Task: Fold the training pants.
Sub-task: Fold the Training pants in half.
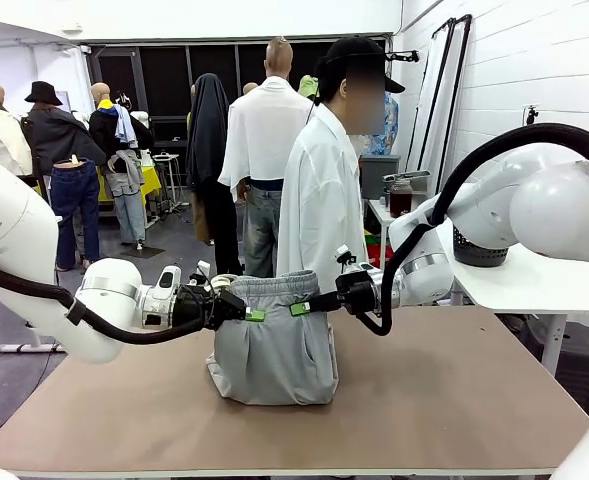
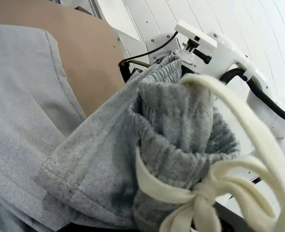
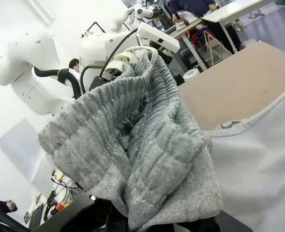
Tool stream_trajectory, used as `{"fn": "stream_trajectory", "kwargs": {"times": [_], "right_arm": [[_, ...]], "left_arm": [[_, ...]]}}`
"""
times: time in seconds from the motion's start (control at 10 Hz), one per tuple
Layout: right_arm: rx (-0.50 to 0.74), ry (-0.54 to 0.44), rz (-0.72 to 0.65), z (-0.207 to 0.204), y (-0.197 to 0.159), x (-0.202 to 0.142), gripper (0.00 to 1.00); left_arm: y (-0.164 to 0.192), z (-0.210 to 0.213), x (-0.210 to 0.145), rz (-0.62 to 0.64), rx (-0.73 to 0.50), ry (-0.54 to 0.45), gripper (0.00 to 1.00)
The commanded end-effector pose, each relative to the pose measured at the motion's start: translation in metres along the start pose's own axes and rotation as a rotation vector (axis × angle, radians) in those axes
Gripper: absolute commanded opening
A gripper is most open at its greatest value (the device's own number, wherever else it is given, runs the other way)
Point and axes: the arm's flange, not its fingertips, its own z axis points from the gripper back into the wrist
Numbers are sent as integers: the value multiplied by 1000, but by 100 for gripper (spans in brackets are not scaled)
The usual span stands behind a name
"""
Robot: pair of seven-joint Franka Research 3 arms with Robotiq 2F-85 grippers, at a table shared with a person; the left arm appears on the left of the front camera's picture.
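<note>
**Both grippers hold the pants up by the waistband**

The pants point(image 1: 272, 345) hang between the two arms over the middle of the table point(image 1: 454, 400). The waistband is lifted clear of the tabletop, stretched roughly level from one gripper to the other, while the lower part of the cloth rests bunched on the brown surface below.

The left gripper point(image 1: 251, 314) comes in from the left and pinches the left end of the waistband; its jaws are closed tight on the cloth, green pads just showing at the edge of the grey fabric. The right gripper point(image 1: 301, 308) comes in from the right and clamps the other end the same way, jaws closed on the band.

In the left wrist view the gathered waistband point(image 2: 181, 130) rises straight out from between the fingers, with the whitish drawstring point(image 2: 215, 188) knotted and looping close to the camera; the rest of the cloth falls away to the tabletop on the left. The other arm shows beyond the band.

In the right wrist view the ribbed band point(image 3: 142, 145) bunches up between the fingers and runs on toward the other arm, and the smooth grey cloth drops to the table at the right.

A person point(image 1: 324, 190) in a white shirt stands just behind the pants at the far edge of the table.
</note>
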Motion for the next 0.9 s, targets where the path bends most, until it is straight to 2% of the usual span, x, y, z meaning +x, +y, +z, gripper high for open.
{"fn": "stream_trajectory", "kwargs": {"times": [0.0,0.4,0.8], "right_arm": [[15,-68,-112,8,-9,-3,0],[2,-139,-274,21,-30,-15,0],[-20,-174,-369,27,-58,-16,0]], "left_arm": [[-3,6,14,91,9,-33,0],[19,0,31,254,76,-51,0],[52,-8,57,256,95,-80,0]]}}
